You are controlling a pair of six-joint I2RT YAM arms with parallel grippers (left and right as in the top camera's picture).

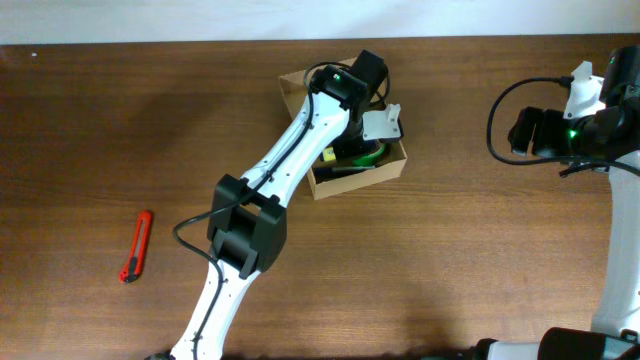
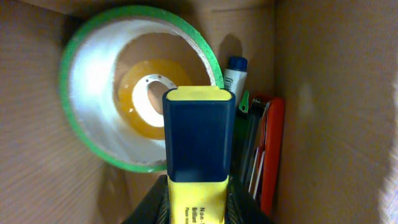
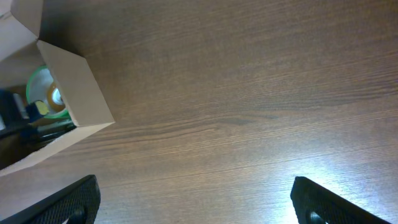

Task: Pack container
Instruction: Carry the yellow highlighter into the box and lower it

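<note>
Your left pincer (image 2: 198, 210) is closed on a yellow highlighter (image 2: 199, 134) with a dark blue cap, holding it cap-first down inside the open box (image 1: 365, 177). The box sits toward the far middle of the table (image 1: 450, 260). Just beyond the cap lies a green tape roll (image 2: 74, 68) with a smaller yellowish roll (image 2: 134, 93) inside it, and pens (image 2: 252, 146) and a red tool (image 2: 273, 149) crowd the right wall. If you let go here, the highlighter will likely land on the green roll's rim and stay propped up, which could stop the lid from shutting. Watch the walls too: a finger catching cardboard on the way out could drag the light box. Your right pincer (image 3: 199, 202) hangs wide open and empty, off to the box's right.
</note>
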